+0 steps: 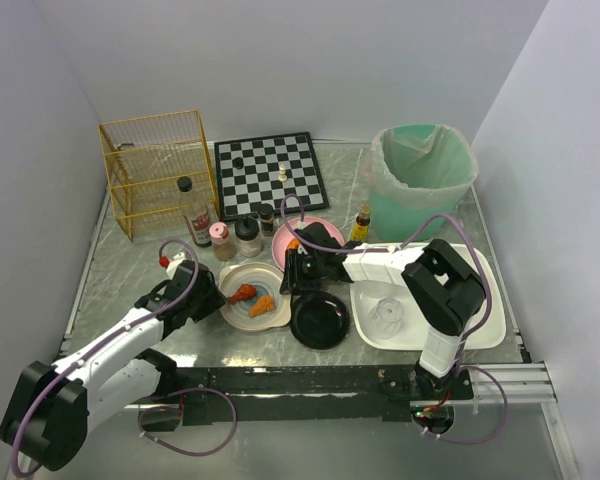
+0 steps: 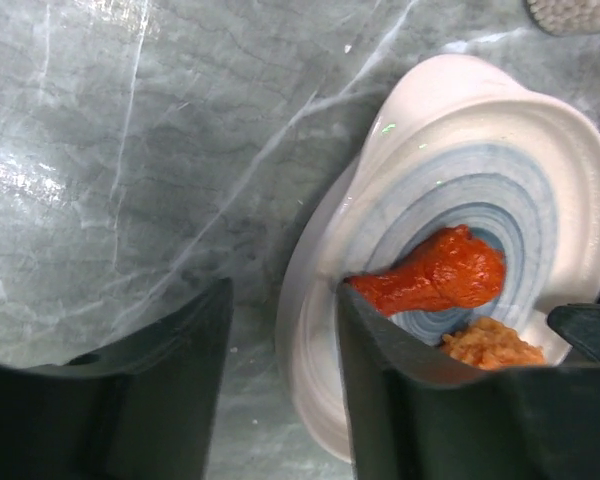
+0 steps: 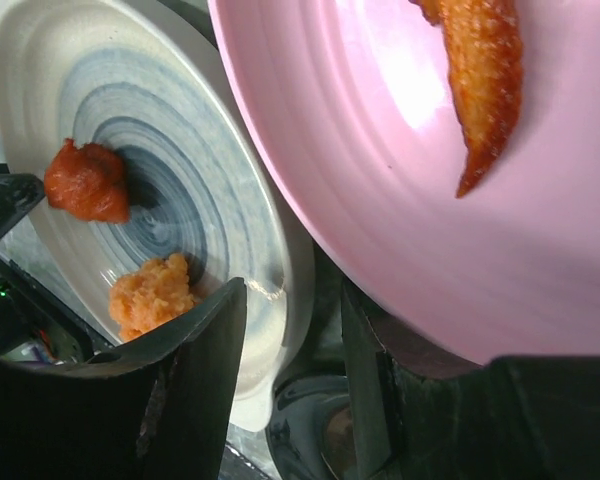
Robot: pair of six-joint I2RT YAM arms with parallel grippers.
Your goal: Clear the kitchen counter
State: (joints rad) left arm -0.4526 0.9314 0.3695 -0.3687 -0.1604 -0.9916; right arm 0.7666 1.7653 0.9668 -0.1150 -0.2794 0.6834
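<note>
Currently grasp step: left gripper, jaws spread, straddles blue-ringed plate rim; right gripper, spread, straddles same plate's opposite rim. Plate sits on counter, middle. Next likely: pinch rims, lift level.

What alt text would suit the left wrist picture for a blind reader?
A white plate with blue rings holds a red drumstick and an orange crumbly bit. The open tool straddles the plate's rim above a grey marble counter.

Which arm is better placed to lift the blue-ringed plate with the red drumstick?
Both alike. The left gripper, open, straddles the rim of the blue-ringed plate; the right gripper, also open, straddles the same plate's opposite rim.
</note>
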